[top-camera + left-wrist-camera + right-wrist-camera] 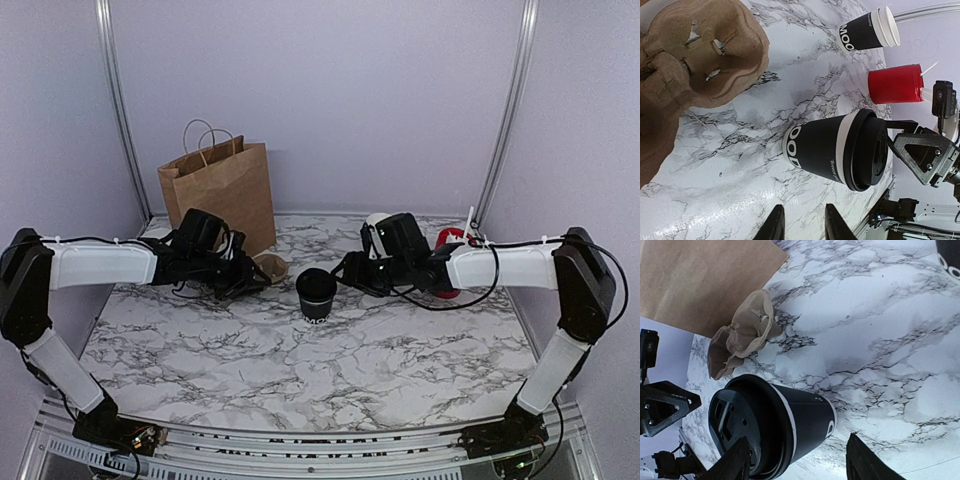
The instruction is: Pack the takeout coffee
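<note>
The takeout coffee (316, 292), a black cup with white lettering, a white rim and a black lid, stands upright mid-table. It also shows in the left wrist view (832, 150) and the right wrist view (800, 422). My right gripper (347, 270) is open just right of the cup. Its fingers (864, 462) sit beside the lidded top without closing on it. My left gripper (255, 275) is open and empty to the cup's left, its fingertips (774, 226) a short way from the cup's lid.
A brown paper bag (220, 188) stands at the back left. A cardboard cup carrier (272, 267) lies in front of it, by the left gripper. A stack of black cups (867, 31) and a red cup of white sticks (895, 83) stand at the back right.
</note>
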`<state>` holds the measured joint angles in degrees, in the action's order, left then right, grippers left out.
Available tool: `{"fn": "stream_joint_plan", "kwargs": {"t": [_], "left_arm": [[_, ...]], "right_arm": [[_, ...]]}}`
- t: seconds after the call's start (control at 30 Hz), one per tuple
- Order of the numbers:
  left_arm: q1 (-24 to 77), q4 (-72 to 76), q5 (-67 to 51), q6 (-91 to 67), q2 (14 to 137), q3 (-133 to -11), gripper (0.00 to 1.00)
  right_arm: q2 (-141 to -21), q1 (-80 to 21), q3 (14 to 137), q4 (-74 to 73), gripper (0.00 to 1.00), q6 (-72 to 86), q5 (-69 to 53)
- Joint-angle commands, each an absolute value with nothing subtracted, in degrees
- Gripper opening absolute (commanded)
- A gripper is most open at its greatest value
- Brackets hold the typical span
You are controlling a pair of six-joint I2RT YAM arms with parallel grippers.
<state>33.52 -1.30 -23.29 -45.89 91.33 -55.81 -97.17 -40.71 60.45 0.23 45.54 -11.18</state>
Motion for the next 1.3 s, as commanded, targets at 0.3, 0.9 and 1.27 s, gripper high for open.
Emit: {"fn": "stream_joint_plan", "kwargs": {"t": [0.3,0.9,1.27], "left_arm": [[36.7,-2.5,-19.4,-44.7,96.9,-68.3,0.28],[40.2,12.2,-27.3,-59.6,103.2,-77.8,0.13],[40.7,28.5,-29.2,-73.0,113.9,-67.3,0.1]], "right_arm": [[-102.0,-52.4,81.1,-20.5,0.49,31.1,13.4],[-99.9,-53.3,73.8,-11.2,0.09,32.7,11.6],[-101.3,-52.5,71.4,-8.9,0.07,33.5,9.0]]}}
